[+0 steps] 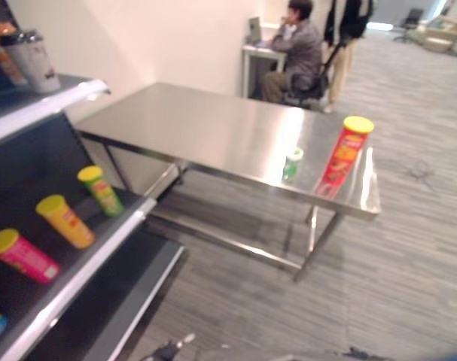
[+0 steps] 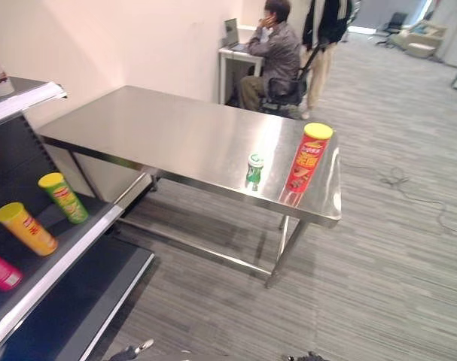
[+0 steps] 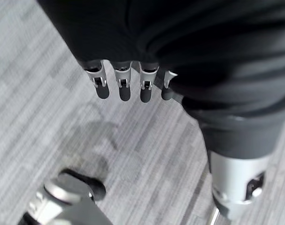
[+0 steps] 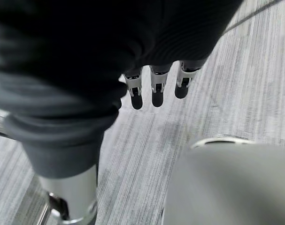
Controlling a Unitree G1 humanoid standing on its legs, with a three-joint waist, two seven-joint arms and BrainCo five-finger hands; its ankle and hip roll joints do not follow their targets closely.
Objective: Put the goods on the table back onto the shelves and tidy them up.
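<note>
Goods left on the steel table (image 2: pixel 160 128): one red tube (image 2: pixel 308 158) near its right end, one small green can (image 2: pixel 254 170) just beside it. Both hands, left (image 3: pixel 123 84) and right (image 4: pixel 154 86), hang relaxed, fingers straight, holding nothing.

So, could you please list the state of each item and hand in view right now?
Red canister: upright on the table, near its edge.
Green can: upright beside it, apart.
Green canister: standing on the shelf.
Yellow canister: standing there too.
Pink canister: standing alongside.
Left hand: open, empty.
Right hand: open, empty.
</note>
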